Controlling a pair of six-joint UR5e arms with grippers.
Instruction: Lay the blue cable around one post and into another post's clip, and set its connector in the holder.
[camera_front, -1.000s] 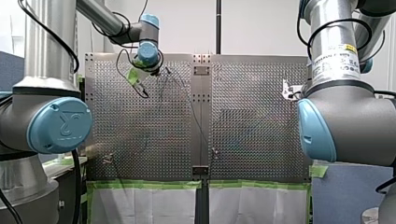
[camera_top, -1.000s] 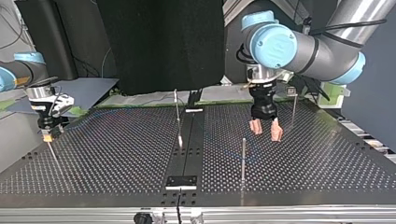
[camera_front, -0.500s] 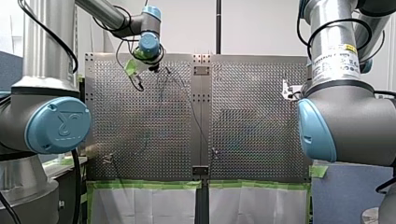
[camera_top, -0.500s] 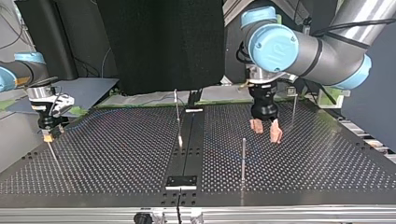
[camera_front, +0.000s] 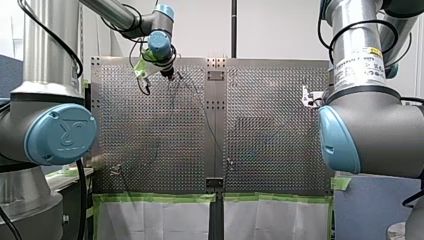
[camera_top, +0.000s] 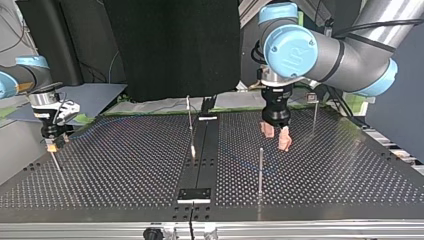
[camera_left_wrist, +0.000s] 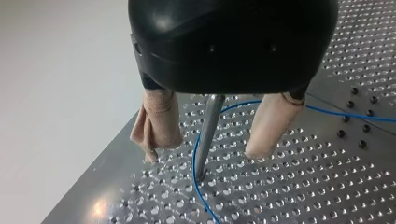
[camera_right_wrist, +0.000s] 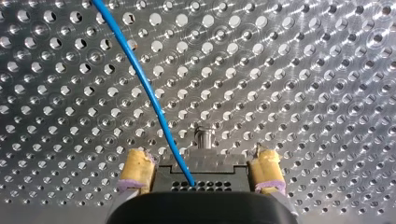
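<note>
Blue cable (camera_right_wrist: 149, 95) exits dark connector (camera_right_wrist: 219, 164), clamped between right gripper (camera_right_wrist: 201, 158) yellow pads. Left gripper (camera_left_wrist: 203, 154) wide open, beige wrapped pads straddling thin steel post (camera_left_wrist: 210, 121), cable curving round it on perforated plate (camera_left_wrist: 303, 186).

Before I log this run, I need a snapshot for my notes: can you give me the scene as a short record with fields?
left claw: open, beige pads either side of a metal post
cable: blue, bends around that post's base, lying against the perforated panel
right claw: yellow pads, shut on the plug
plug: held close to the upright panel, with the cable running out of it
</note>
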